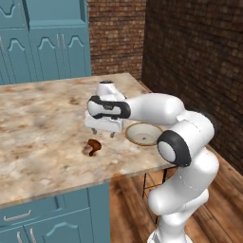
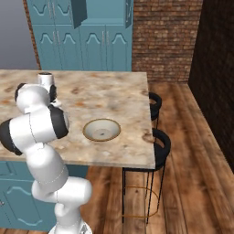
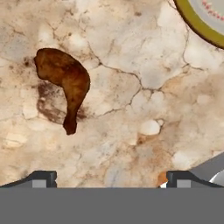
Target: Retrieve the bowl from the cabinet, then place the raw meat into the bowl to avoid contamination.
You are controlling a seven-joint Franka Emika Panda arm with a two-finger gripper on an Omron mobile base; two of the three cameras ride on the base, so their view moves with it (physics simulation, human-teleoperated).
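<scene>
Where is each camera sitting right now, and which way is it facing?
Left base view: behind the arm on its left, looking forward and down at the counter; arm, open end effector above the meat.
Right base view: behind on its right, facing the counter, cabinet and stools; arm at left.
Hand view: looks straight down at the meat; fingertips at bottom.
All three share the bowl.

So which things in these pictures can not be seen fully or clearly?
- Bowl: hand view, cut off by the top right corner; only part of the rim shows.
- Bowl: left base view, its right side hidden behind the arm.
- Raw meat: left base view, too small for detail.
- Cabinet: right base view, top cut off by the frame.
</scene>
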